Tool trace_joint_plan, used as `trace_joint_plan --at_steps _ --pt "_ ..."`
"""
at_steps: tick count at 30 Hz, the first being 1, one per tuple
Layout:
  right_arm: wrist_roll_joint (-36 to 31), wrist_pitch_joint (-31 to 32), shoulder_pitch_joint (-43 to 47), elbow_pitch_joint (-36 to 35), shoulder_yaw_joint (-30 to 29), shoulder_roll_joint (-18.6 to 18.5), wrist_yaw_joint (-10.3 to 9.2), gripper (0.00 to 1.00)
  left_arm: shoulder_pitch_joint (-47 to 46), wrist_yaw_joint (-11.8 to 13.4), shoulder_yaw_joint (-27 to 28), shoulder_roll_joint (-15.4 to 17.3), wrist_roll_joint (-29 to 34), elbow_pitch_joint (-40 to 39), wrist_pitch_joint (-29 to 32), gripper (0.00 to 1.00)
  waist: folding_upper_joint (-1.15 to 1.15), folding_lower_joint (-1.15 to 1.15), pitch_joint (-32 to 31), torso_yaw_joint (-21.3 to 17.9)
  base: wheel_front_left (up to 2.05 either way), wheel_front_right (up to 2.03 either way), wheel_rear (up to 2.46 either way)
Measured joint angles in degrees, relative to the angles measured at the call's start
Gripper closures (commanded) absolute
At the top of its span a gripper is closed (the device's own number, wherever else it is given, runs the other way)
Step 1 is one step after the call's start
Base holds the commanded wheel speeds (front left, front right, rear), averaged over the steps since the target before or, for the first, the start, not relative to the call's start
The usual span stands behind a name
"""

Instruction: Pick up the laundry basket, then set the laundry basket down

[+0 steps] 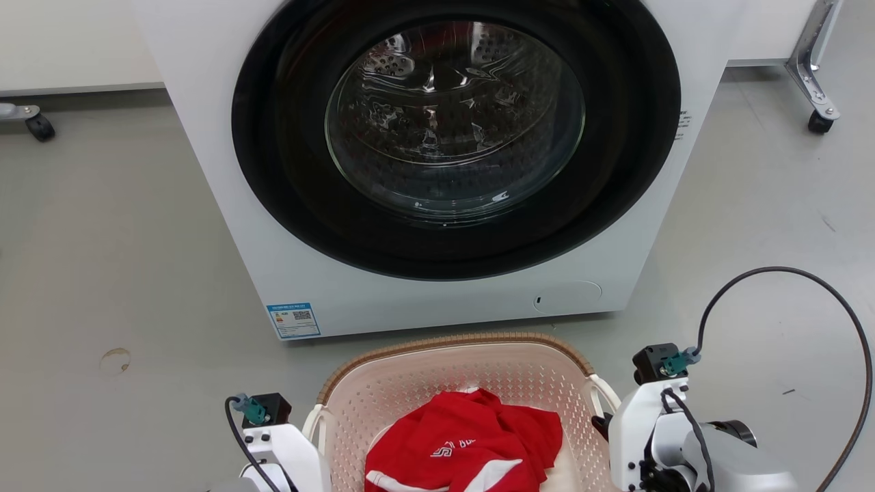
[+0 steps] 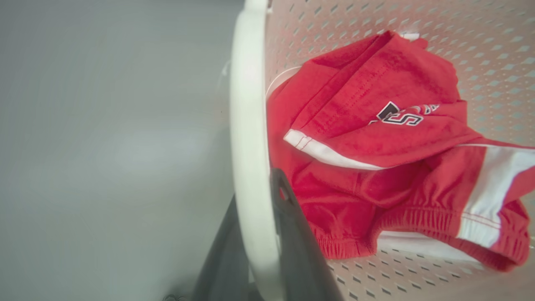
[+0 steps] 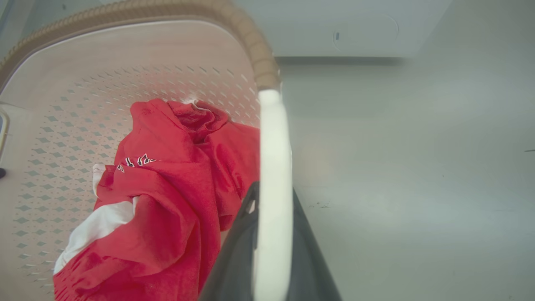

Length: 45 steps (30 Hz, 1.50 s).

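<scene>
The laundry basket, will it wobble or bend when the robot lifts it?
Probably stiff: the laundry basket looks like moulded plastic. Likely light: perforated walls, little inside but a red garment. Should stay level, with the left gripper and right gripper on opposite sides.

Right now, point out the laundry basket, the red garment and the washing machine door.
laundry basket (image 1: 451, 339), head view, far brown woven rim.
red garment (image 1: 472, 437), head view, middle of the cloth.
washing machine door (image 1: 454, 123), head view, centre of the glass.
</scene>
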Motion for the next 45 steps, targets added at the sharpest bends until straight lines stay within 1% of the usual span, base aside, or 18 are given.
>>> trace_joint_plan --at_steps 6,11,45 --pt "-0.23 0.08 0.01 0.0 0.03 0.0 0.01 1.0 0.38 0.01 -0.07 0.0 -0.48 -0.01 -0.2 1.0 0.0 0.0 -0.1 -0.23 0.0 0.0 0.0" --pt "-0.49 0.08 0.01 -0.01 0.05 -0.01 0.41 1.0 0.6 0.01 -0.16 0.03 -0.91 -0.04 -0.25 1.0 0.0 0.0 -0.06 -0.32 0.0 0.0 0.0" --pt "-0.88 0.08 0.01 -0.02 0.08 -0.02 0.41 1.0 0.6 0.52 -1.05 0.1 -2.32 -0.05 -0.25 1.0 0.0 0.0 0.09 -0.43 0.0 0.0 0.0"
